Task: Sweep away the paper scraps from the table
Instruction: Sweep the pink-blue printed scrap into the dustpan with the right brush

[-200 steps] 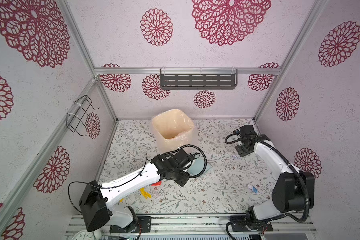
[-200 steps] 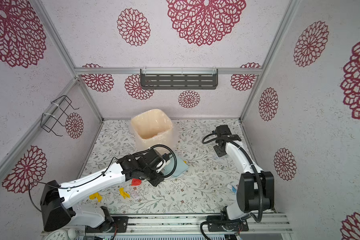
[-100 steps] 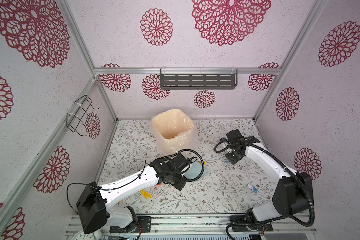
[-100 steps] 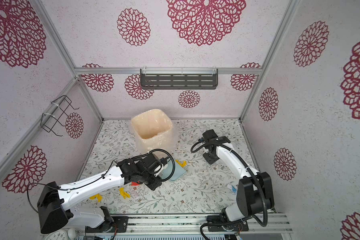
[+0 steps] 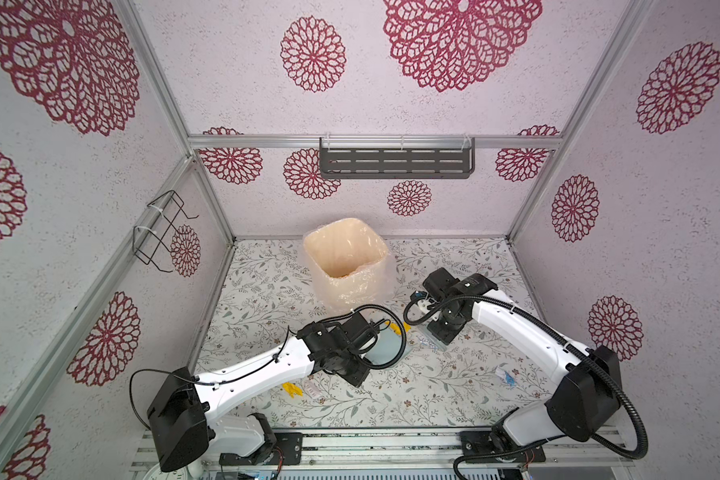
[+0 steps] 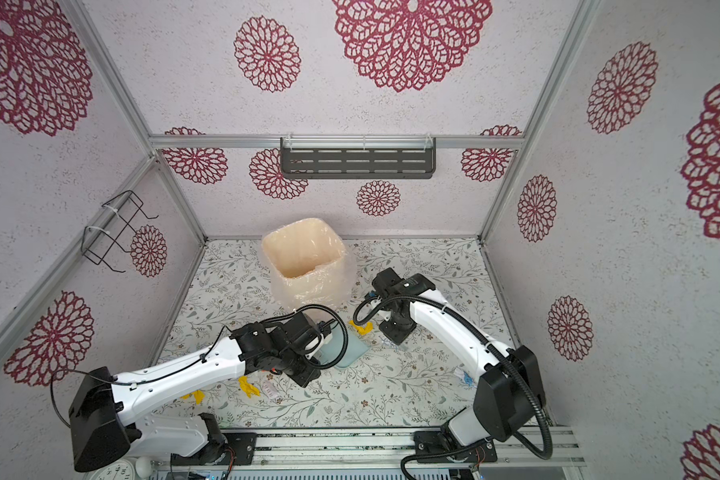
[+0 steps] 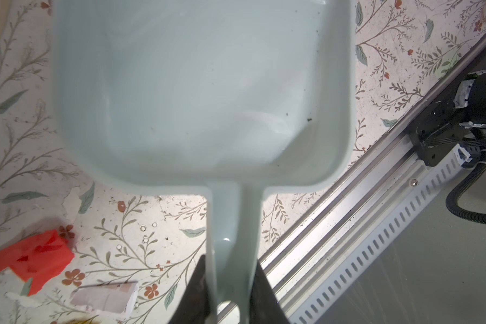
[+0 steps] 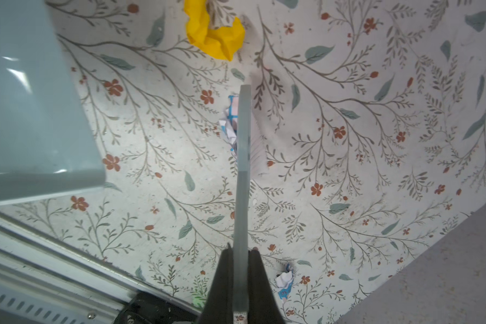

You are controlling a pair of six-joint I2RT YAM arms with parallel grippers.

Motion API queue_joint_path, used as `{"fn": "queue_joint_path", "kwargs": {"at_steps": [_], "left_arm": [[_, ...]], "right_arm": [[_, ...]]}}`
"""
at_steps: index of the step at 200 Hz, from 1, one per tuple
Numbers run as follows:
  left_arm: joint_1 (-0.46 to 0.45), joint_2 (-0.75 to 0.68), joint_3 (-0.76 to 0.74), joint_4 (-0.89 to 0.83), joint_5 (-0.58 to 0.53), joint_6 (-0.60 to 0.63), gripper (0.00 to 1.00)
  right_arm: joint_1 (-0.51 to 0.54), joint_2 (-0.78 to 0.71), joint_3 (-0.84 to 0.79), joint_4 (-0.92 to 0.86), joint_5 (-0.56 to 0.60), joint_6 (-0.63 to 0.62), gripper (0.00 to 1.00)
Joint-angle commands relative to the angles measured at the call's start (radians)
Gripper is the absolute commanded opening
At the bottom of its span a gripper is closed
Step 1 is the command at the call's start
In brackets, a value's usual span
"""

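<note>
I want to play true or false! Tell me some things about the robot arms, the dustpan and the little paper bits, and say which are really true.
1. The left tool holds the dustpan by its handle. True.
2. The dustpan is full of paper scraps. False: no scraps are in it, only a few dark specks.
3. The right tool holds the brush. True.
4. The red scrap is inside the bin. False: it lies on the table, beside the dustpan.
5. A yellow scrap lies on the table, outside the dustpan. True.
</note>
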Motion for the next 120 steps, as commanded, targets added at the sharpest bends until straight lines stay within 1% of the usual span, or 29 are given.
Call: {"fn": "queue_joint_path", "kwargs": {"at_steps": [1,16,34,68,97,120], "left_arm": [[-0.019,-0.027,-0.018,0.003,-0.006,-0.023,0.0],[-0.03,-0.033,-0.025,-0.006,-0.011,-0.035,0.0],[-0.048,-0.038,-0.031,-0.014,-0.015,-0.054,0.0],[-0.088,-0.042,-0.04,-0.019,-0.016,-0.096,0.0],[-0.124,-0.028,-0.047,-0.03,-0.003,-0.125,0.0],[-0.139,-0.002,-0.048,-0.03,0.005,-0.127,0.0]], "right_arm": [[0.058,0.01,0.054,-0.092,-0.079,0.062,0.0],[0.068,0.028,0.103,-0.12,-0.089,0.102,0.0],[0.073,0.041,0.158,-0.155,-0.065,0.143,0.0],[0.067,0.051,0.245,-0.206,0.015,0.21,0.0],[0.061,0.061,0.245,-0.208,0.014,0.245,0.0],[0.063,0.08,0.225,-0.197,0.009,0.274,0.0]]}}
